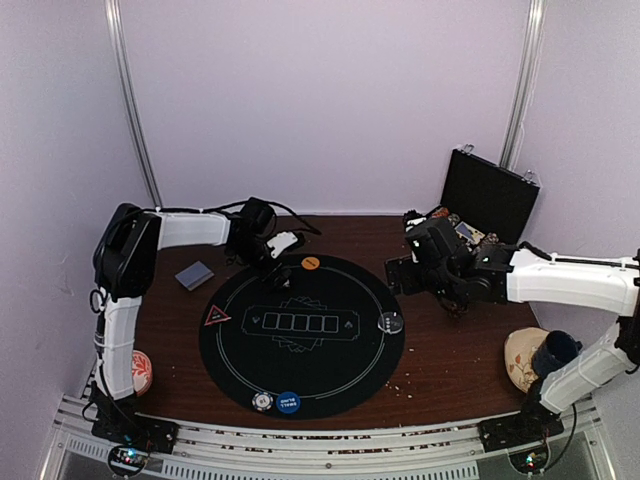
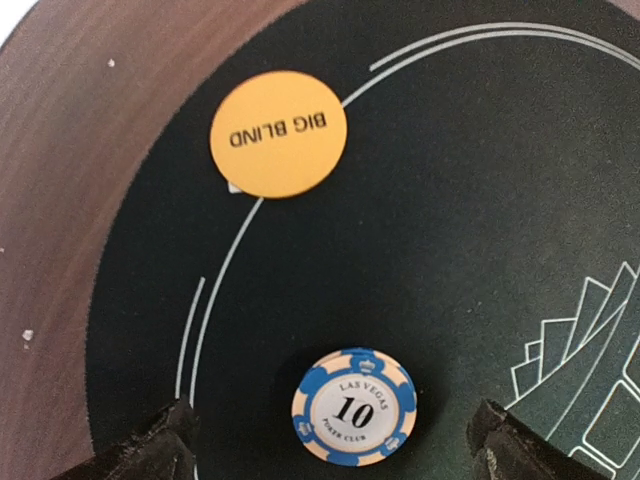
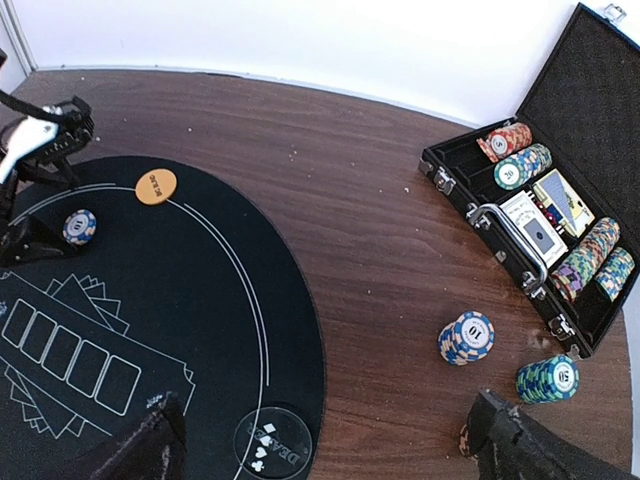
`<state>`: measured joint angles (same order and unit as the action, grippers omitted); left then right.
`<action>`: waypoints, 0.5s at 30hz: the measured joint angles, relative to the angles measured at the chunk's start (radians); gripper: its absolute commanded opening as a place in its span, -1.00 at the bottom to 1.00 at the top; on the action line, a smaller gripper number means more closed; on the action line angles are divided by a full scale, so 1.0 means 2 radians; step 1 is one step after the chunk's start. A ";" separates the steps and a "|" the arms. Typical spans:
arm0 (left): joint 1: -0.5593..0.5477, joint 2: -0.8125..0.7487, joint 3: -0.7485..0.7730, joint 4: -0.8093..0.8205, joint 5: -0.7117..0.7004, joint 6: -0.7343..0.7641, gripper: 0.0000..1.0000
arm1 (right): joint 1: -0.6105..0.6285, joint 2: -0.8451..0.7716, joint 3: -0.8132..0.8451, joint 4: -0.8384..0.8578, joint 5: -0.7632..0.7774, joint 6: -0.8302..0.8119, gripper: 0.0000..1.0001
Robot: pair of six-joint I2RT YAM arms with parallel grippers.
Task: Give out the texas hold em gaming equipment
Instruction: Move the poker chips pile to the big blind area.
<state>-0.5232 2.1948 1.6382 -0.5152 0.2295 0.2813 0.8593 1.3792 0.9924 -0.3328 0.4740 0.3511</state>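
Note:
A blue-and-cream poker chip (image 2: 354, 407) marked 10 lies flat on the black round mat (image 1: 300, 345). My left gripper (image 2: 333, 425) hangs open right over it, one finger on each side, neither touching. The orange Big Blind button (image 2: 278, 134) sits on the mat's far rim. On the mat I also see a red triangle marker (image 1: 217, 316), a black dealer button (image 1: 390, 323), a blue button (image 1: 288, 402) and a grey chip (image 1: 263, 401). Grey-blue cards (image 1: 194, 275) lie left of the mat. My right gripper (image 3: 328, 420) is open and empty above the mat's right edge.
An open black case (image 3: 520, 235) with chip rolls and cards stands at the back right. A blue chip stack (image 3: 466, 338) and a green one (image 3: 548, 379) stand on the wood before it. A patterned dish (image 1: 140, 370) sits near left, another with a dark blue cup (image 1: 555, 350) near right.

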 measured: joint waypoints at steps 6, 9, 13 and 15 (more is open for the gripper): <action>-0.004 0.013 0.003 -0.010 -0.010 -0.003 0.84 | 0.000 -0.023 -0.010 0.026 -0.005 0.007 1.00; -0.006 0.016 0.007 -0.013 -0.013 -0.003 0.79 | 0.000 -0.025 -0.012 0.032 -0.008 0.008 1.00; -0.007 0.019 0.011 -0.017 -0.016 -0.003 0.67 | 0.000 -0.026 -0.017 0.038 -0.010 0.009 1.00; -0.007 0.019 0.012 -0.018 -0.016 -0.002 0.60 | 0.000 -0.026 -0.019 0.038 -0.010 0.010 1.00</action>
<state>-0.5381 2.2330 1.6630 -0.5510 0.1978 0.2768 0.8597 1.3266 0.9546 -0.2569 0.4538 0.3702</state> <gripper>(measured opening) 0.841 1.000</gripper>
